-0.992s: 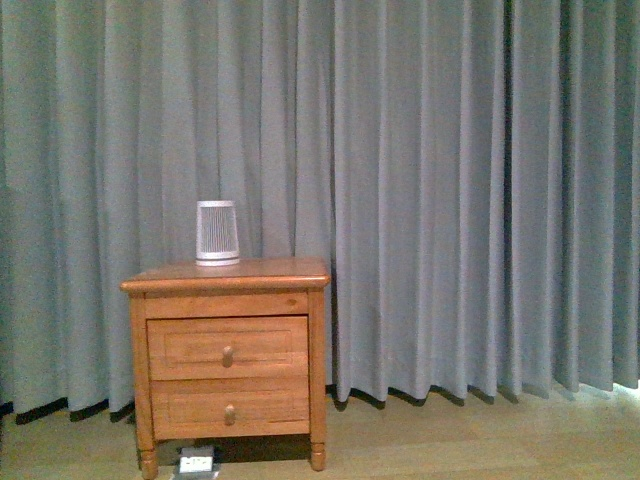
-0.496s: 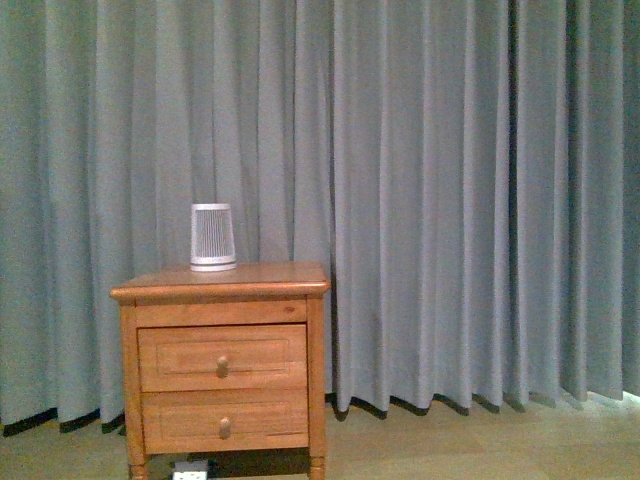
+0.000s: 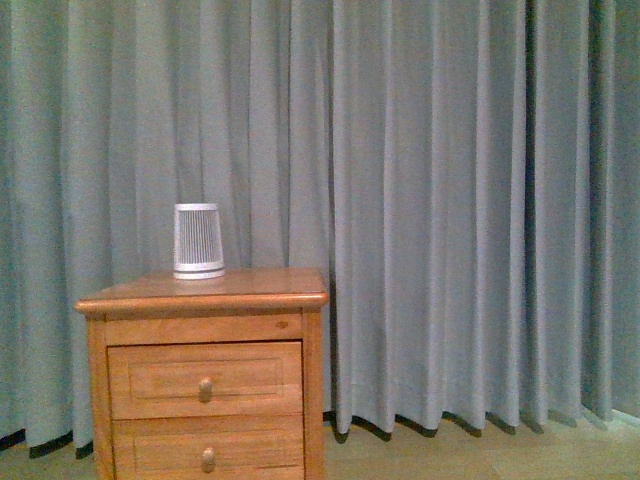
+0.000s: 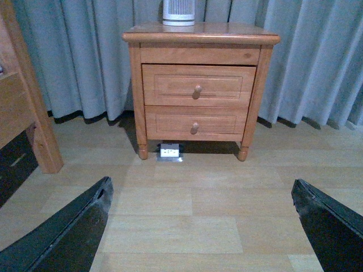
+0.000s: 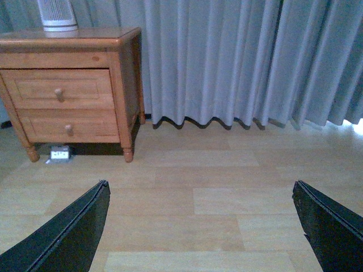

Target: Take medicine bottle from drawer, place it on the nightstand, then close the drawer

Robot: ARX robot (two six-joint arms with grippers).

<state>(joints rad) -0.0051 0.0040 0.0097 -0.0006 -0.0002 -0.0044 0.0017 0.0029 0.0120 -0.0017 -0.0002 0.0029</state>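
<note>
Both end effectors (image 4: 199, 186) (image 5: 199, 184) far from drawer (image 4: 170, 85)

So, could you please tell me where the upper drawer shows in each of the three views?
Front view: lower left, the upper drawer, shut, beneath the nightstand top.
Left wrist view: the upper drawer, seen head-on.
Right wrist view: the upper drawer, seen at an angle.
Shared landmark: the white slatted cylinder standing on top.

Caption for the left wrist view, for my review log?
Open left claw faces the nightstand; its upper drawer shut, slatted white cylinder on top.
</note>
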